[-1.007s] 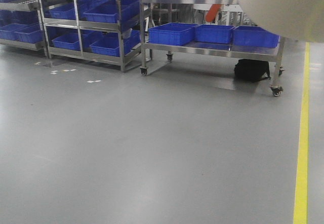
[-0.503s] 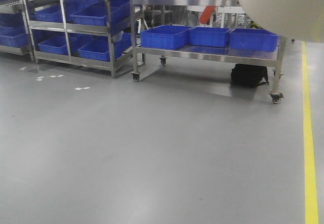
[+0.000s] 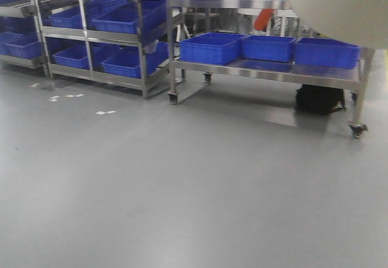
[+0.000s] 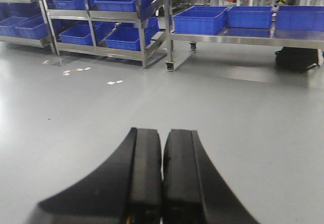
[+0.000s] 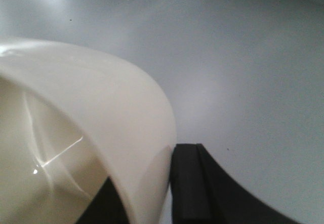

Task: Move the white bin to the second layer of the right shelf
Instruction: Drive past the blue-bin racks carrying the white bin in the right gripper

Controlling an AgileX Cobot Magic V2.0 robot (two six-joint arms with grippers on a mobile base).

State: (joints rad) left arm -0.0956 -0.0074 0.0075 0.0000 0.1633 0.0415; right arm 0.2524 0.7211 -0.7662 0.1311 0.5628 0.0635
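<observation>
The white bin [image 3: 339, 7] hangs at the top right of the front view, close to the camera. In the right wrist view its glossy cream wall [image 5: 91, 112] fills the left side, and my right gripper [image 5: 152, 176] is shut on that wall, one finger inside and one outside [image 5: 187, 183]. My left gripper [image 4: 163, 133] is shut with nothing in it, held above the grey floor. Two steel racks stand at the back left; the right-hand one [image 3: 143, 37] has a middle tier [image 3: 91, 33] carrying blue crates. The distance is too great to make out that tier's surface.
A steel table on casters [image 3: 267, 68] stands at the back right with blue crates [image 3: 209, 46] on it and a black bag [image 3: 318, 98] underneath. Small white floor marks [image 3: 104, 112] lie in front of the racks. Grey floor stretches between me and the racks.
The whole view has shifted: racks and table slid left, then back to the right, and now look a little nearer. The bin stays at the top right throughout.
</observation>
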